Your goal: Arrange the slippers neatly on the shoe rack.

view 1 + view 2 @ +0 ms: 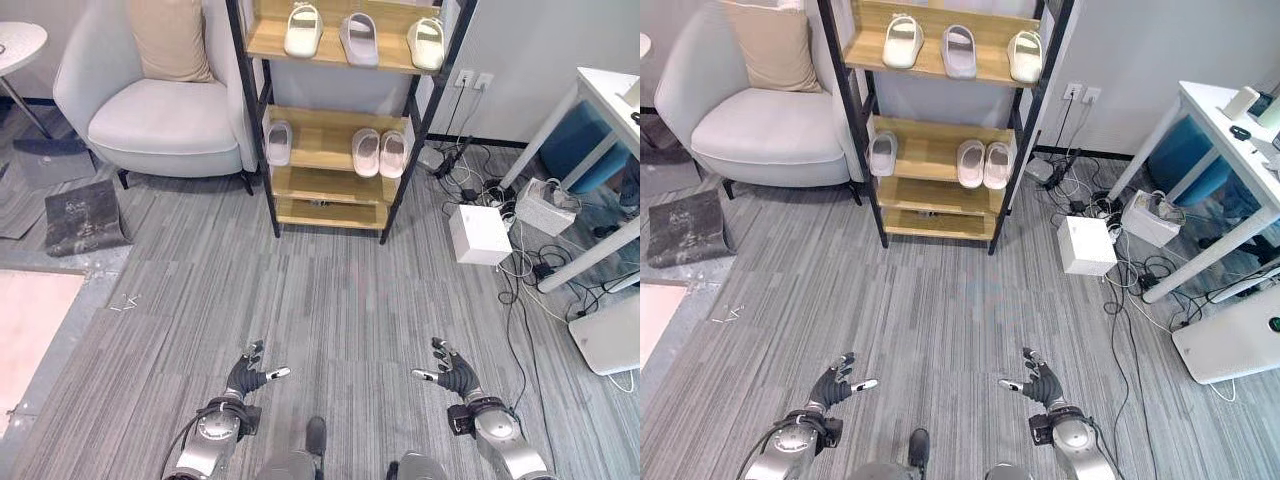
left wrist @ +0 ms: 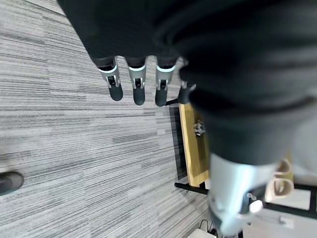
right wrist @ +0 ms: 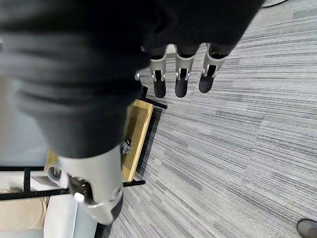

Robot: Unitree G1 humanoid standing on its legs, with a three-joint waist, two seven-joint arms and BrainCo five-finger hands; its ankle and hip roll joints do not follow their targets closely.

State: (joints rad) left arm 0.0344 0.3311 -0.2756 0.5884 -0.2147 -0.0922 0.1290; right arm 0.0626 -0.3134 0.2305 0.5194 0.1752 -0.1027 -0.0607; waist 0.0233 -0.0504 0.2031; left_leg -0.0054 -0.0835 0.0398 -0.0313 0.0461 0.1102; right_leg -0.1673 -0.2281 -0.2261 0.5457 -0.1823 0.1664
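A black-framed wooden shoe rack (image 1: 330,140) stands against the far wall. Its top shelf carries a cream slipper (image 1: 303,29), a lilac slipper (image 1: 358,38) and another cream slipper (image 1: 427,43). On the middle shelf, a single lilac slipper (image 1: 279,142) lies at the left and a pale pink pair (image 1: 379,152) at the right. The lowest shelf (image 1: 330,212) holds no slippers. My left hand (image 1: 247,375) and right hand (image 1: 452,372) hover high above the grey floor, well short of the rack, both open and holding nothing.
A grey armchair (image 1: 160,110) with a beige cushion stands left of the rack. A dark mat (image 1: 83,216) lies on the floor by it. Right of the rack are a white box (image 1: 479,233), tangled cables (image 1: 520,270) and a white desk (image 1: 600,150).
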